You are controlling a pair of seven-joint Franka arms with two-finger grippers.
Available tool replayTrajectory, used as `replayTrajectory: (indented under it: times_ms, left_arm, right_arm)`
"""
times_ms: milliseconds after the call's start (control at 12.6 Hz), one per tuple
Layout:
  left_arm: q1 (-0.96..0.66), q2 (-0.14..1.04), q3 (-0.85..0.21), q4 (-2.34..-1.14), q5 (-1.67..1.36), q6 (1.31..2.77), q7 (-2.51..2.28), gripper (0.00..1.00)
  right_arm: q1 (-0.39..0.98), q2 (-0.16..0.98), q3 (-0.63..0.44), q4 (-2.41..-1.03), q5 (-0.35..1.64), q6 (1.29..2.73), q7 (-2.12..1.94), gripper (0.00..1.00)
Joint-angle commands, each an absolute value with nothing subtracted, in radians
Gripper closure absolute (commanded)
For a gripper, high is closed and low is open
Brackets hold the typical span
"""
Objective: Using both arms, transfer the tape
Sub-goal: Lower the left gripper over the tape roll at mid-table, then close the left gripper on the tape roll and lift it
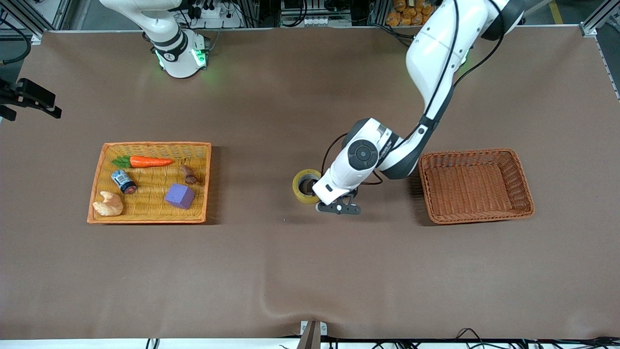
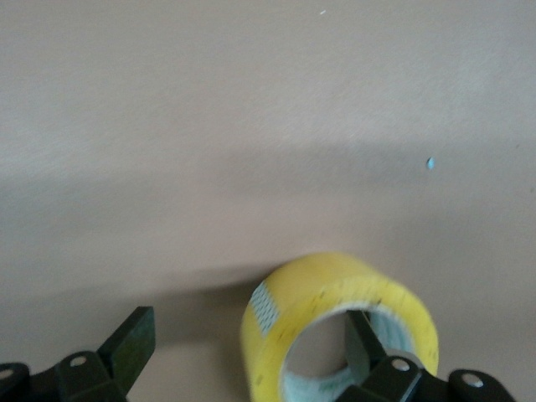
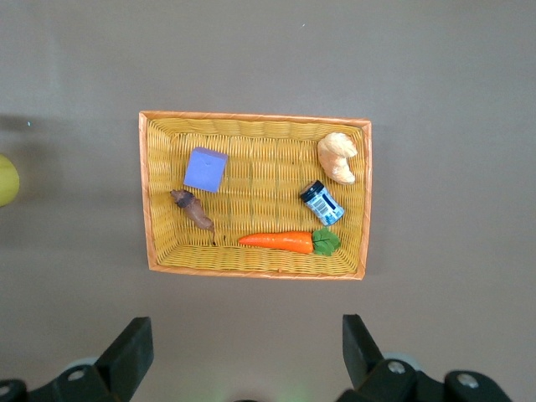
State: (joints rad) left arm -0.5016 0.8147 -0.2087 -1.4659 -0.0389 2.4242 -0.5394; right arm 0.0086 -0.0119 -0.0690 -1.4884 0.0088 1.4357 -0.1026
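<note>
Lying on the brown, matte worktop [image 1: 271, 271] between the two baskets: the tape [image 1: 305, 186], a glossy yellowish ring with a pale inner core, apparently resting flat with its hole facing up, though the left wrist view makes it look tipped. Being a ring, showing no long axis.

Reaching down beside it: the left end effector [image 2: 243, 356], spread wide, one finger [image 2: 362, 343] hovering above the tape's core, the other well outside the roll; gripping nothing.

Waiting high over the orange-rimmed yellow wicker tray [image 3: 255, 119]: the right end effector [image 3: 243, 352], fingers wide apart and holding nothing.

Sitting in that tray: a smooth orange carrot [image 1: 149, 161], a small dark-labelled can [image 1: 123, 181], a purple cube [image 1: 179, 196], a lumpy tan pastry-like shape [image 1: 108, 204] and a small brown piece [image 1: 188, 174].

Standing toward the left arm's end: a rectangular reddish-brown woven basket [image 1: 476, 213].
</note>
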Motion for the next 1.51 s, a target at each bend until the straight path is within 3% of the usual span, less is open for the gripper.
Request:
replayTrajectory:
  times_ms: [0, 637, 876, 1195, 1274, 1354, 1434]
  left_arm:
    - [-0.541, 0.873, -0.193, -1.430, 0.006, 2.479, -0.568, 0.00]
    - [-0.549, 0.848, -0.195, -1.451, 0.052, 2.465, -0.578, 0.00]
    - [-0.563, 0.830, -0.195, -1.454, 0.054, 2.369, -0.578, 0.00]
    - [-0.569, 0.831, -0.193, -1.454, 0.055, 2.347, -0.569, 0.00]
    - [-0.571, 0.834, -0.195, -1.453, 0.083, 2.347, -0.569, 0.08]
    - [-0.569, 0.838, -0.198, -1.451, 0.130, 2.347, -0.569, 0.27]
    - [-0.568, 0.838, -0.198, -1.450, 0.150, 2.347, -0.569, 0.62]
  right_arm:
    - [0.002, -0.002, -0.064, -1.471, 0.025, 1.431, -0.103, 0.00]
    - [0.002, -0.003, -0.064, -1.434, 0.025, 1.431, -0.107, 0.00]
    - [-0.002, -0.003, -0.064, -1.434, 0.025, 1.433, -0.109, 0.00]
    - [-0.002, -0.003, -0.066, -1.433, 0.025, 1.433, -0.110, 0.00]
    - [0.000, -0.003, -0.066, -1.433, 0.025, 1.431, -0.109, 0.00]
    - [-0.003, -0.003, -0.066, -1.433, 0.025, 1.433, -0.112, 0.00]
    - [-0.003, -0.003, -0.066, -1.433, 0.025, 1.433, -0.112, 0.00]
